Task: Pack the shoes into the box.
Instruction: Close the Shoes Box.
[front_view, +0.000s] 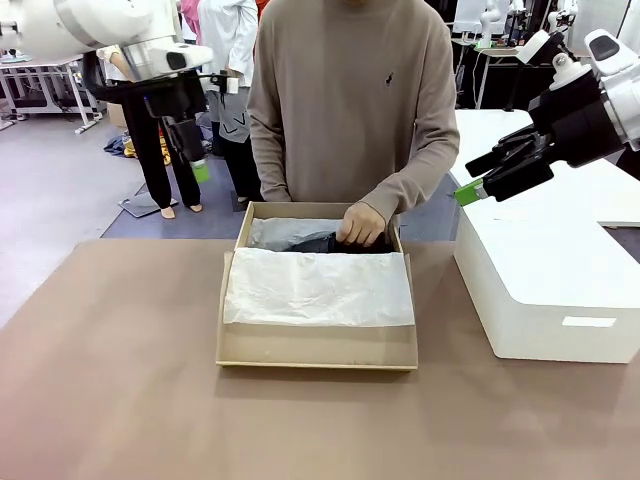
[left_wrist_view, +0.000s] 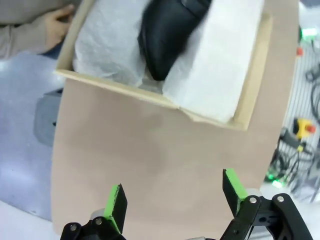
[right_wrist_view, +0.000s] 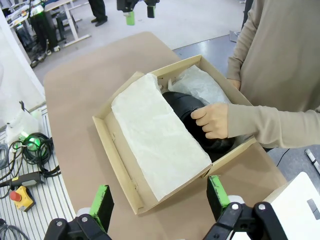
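Shoes (right_wrist_view: 190, 107) sit in cardboard shoebox (front_view: 318, 352); person's hand (front_view: 362, 225) settling them beside tissue paper (front_view: 320, 290). Left gripper (left_wrist_view: 175, 192), right gripper (right_wrist_view: 160, 197): jaws wide, empty, hovering. Next, probably: fold tissue over, shut box.

A black shoe (left_wrist_view: 167, 37) lies in the tissue-lined box (left_wrist_view: 252, 90); gripper (left_wrist_view: 176, 197) open.

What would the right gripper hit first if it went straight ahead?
Probably the white tissue paper in the box; the right gripper points at it, though depth is unclear.
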